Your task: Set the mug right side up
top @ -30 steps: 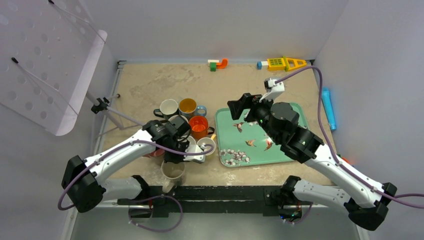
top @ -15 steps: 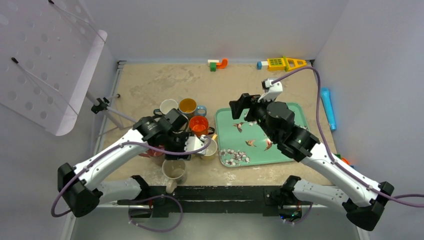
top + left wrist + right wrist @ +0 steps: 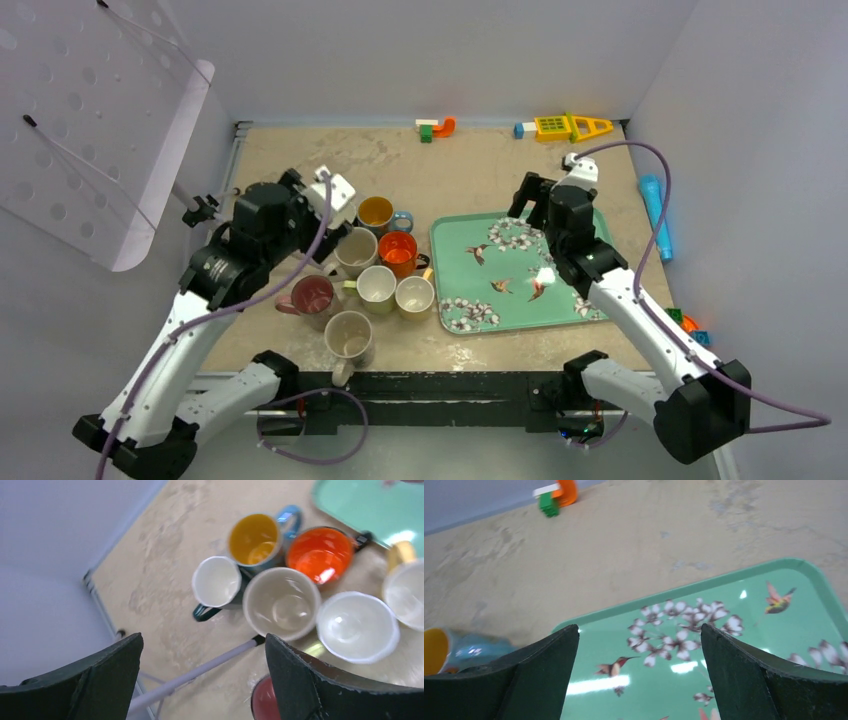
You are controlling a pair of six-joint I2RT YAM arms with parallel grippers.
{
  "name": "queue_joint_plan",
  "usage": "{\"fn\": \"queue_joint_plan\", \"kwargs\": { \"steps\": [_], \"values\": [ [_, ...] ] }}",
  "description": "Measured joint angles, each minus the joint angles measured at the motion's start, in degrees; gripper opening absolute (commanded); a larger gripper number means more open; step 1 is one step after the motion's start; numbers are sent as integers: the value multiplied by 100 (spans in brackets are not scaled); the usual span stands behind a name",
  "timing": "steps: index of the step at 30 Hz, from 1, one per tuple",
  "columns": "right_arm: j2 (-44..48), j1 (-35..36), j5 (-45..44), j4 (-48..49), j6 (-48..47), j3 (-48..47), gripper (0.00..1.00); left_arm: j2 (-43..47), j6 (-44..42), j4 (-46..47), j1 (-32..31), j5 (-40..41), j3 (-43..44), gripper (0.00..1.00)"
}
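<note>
My left hand [image 3: 202,640] hangs spread and empty above the cream mug [image 3: 282,602]. It stands mouth up on the counter [image 3: 165,540], tight between the white mug [image 3: 217,581] and the orange mug [image 3: 320,555]. My right hand [image 3: 639,635] is spread over the green tray [image 3: 749,600]. If I descend carelessly, a finger may tip a neighbour.

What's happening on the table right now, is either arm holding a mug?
Neither arm holds anything. The left gripper hovers above the mugs clustered left of the green tray, its jaws wide open and empty. Every mug in view stands mouth up; none appears upside down. The right gripper hangs over the far part of the tray, jaws open with nothing between them.
</note>
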State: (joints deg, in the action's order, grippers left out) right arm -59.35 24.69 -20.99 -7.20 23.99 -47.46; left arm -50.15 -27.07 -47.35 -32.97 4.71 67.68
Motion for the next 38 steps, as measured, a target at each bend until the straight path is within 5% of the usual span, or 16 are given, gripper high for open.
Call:
{"fn": "queue_joint_plan", "kwargs": {
  "steps": [5,14,22,38],
  "values": [
    [-39,-326,-1075,321,85,332,99,-203,1023,1207,1237,472,-535,100],
    [-81,-326,-2286,728,264,699,99,90,1821,2608,1377,1163,-2129,100],
    [-337,-326,-2500,509,422,699,98,570,2151,2691,1414,1353,-2559,100],
    [651,-323,-2389,769,337,1023,98,590,2216,2688,1421,1329,-2645,100]
  ]
}}
